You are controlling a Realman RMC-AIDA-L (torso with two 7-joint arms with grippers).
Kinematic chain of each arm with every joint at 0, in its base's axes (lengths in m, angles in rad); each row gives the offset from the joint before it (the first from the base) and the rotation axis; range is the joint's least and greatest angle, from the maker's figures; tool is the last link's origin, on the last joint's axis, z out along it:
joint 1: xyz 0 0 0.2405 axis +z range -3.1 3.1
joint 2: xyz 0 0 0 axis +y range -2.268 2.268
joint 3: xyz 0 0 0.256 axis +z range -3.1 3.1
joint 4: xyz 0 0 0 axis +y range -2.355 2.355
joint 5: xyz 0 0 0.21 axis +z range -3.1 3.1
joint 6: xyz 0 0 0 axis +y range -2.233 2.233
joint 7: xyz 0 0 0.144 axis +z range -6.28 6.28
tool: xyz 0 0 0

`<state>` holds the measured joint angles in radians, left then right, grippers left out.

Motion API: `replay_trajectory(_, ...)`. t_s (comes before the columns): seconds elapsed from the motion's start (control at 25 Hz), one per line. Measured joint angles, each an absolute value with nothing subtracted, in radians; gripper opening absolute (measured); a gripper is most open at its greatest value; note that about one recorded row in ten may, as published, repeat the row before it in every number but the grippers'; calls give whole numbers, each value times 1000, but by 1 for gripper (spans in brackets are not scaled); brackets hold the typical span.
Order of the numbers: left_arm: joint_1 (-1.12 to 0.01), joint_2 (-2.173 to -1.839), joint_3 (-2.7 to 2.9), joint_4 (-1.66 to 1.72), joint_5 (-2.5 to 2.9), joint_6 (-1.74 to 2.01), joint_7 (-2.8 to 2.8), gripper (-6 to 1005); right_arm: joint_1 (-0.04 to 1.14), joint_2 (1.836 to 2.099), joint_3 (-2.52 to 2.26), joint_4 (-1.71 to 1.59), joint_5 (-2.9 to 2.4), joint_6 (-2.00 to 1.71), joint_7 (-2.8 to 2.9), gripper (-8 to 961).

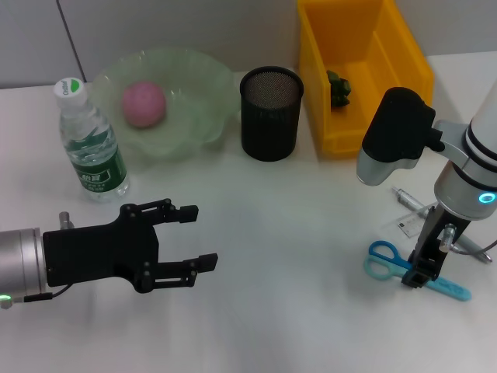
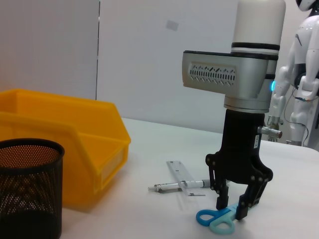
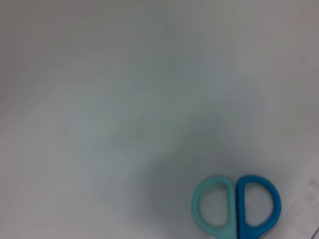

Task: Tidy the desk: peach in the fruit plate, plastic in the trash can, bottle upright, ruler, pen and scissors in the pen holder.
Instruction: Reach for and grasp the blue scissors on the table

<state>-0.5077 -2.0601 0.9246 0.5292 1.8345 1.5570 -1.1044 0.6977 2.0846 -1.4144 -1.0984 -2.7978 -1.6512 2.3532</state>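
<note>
- My right gripper (image 1: 417,278) stands over the blue-handled plastic scissors (image 1: 388,260) on the white counter (image 1: 295,233), jaws spread astride them just behind the handles.
- My left gripper (image 1: 190,237) hovers apart, jaws released.

My work surface is a plain white table (image 1: 295,233), matte and evenly lit, with only soft shadows on it. Behind its far edge stands a pale grey wall (image 1: 155,27) crossed by a thin dark seam, running at a slant in my head view. Off to one side, past the table, a white humanoid figure (image 2: 304,74) stands (a mannequin or another robot, I cannot tell).
</note>
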Motion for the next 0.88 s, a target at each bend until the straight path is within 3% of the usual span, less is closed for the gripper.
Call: replay_trajectory(0.88,-503,-2060,925,529,1835,1557,-1103,800,697,2085,-1414,-1098,-2793,-1656,2353,325)
